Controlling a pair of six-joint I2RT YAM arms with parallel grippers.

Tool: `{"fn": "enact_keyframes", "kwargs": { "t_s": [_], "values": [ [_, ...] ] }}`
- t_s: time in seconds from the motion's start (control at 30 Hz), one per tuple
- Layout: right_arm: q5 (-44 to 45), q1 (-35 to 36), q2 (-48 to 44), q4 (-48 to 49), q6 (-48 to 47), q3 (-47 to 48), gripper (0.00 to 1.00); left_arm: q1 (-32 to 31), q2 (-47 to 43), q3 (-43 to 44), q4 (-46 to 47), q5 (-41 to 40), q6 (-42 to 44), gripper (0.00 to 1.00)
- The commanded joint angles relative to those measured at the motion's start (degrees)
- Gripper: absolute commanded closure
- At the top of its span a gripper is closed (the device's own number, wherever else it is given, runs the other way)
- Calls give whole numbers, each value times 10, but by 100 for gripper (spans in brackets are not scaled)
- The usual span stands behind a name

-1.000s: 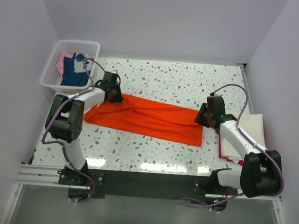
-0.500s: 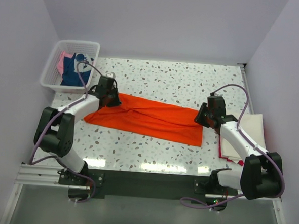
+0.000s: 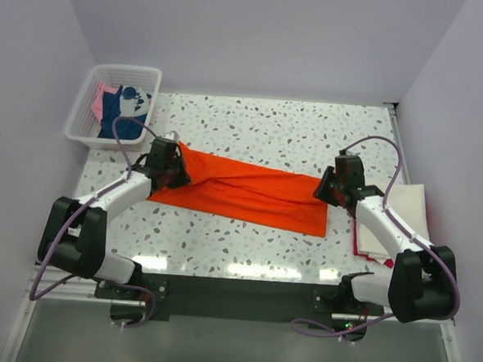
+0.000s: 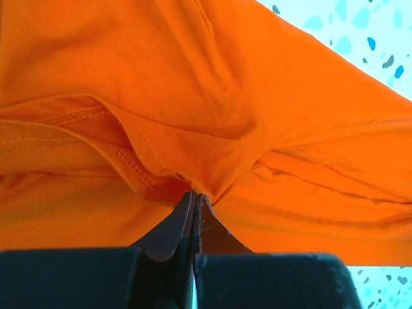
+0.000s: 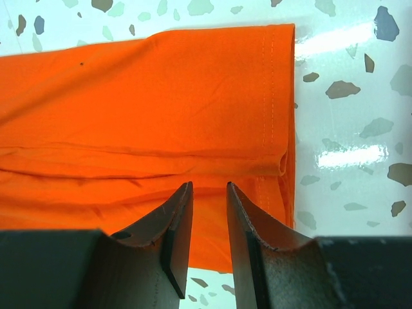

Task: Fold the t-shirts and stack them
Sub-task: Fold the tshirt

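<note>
A bright orange t-shirt [image 3: 249,194] lies stretched left to right across the speckled table, folded into a long band. My left gripper [image 3: 179,171] is shut on a bunched fold at its left end; in the left wrist view the fingertips [image 4: 193,193] pinch the cloth [image 4: 193,96] near a stitched seam. My right gripper [image 3: 324,191] hovers over the shirt's right end. Its jaws [image 5: 208,185] stand apart just above the orange cloth [image 5: 161,96] near the hem, with nothing between them.
A white mesh basket [image 3: 82,110] at the back left holds a pink t-shirt [image 3: 101,100] and a navy one [image 3: 118,120]. At the right edge lies a folded cream-white shirt [image 3: 408,212] with red cloth [image 3: 366,254] showing under it.
The left gripper closed on the shirt's left end. The left arm swung left and a little nearer, and the cloth's left end shifted with it. The right arm has not moved.
</note>
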Motion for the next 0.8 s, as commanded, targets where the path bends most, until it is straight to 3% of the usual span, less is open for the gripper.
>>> {"fn": "enact_keyframes", "kwargs": {
  "t_s": [0.0, 0.17, 0.23, 0.4, 0.63, 0.73, 0.77],
  "values": [
    [20, 0, -2, -8, -1, 5, 68, -3, -28, -21, 21, 10, -17, 100],
    [51, 0, 16, -31, 6, 12, 63, -3, -32, -54, 39, 11, -24, 100],
    [78, -1, 22, -42, 9, 16, 54, -3, -29, -60, 46, 11, -25, 100],
    [88, -8, 53, -44, 19, 27, 52, -3, -22, -68, 60, 16, -30, 100],
    [80, -8, 94, -27, 35, 42, 53, -3, -10, -53, 61, 21, -29, 100],
    [85, -8, 106, -29, 37, 53, 62, -3, -4, -47, 60, 22, -30, 100],
    [88, -9, 106, -31, 37, 57, 69, -3, -4, -43, 58, 21, -31, 100]
  ]
}}
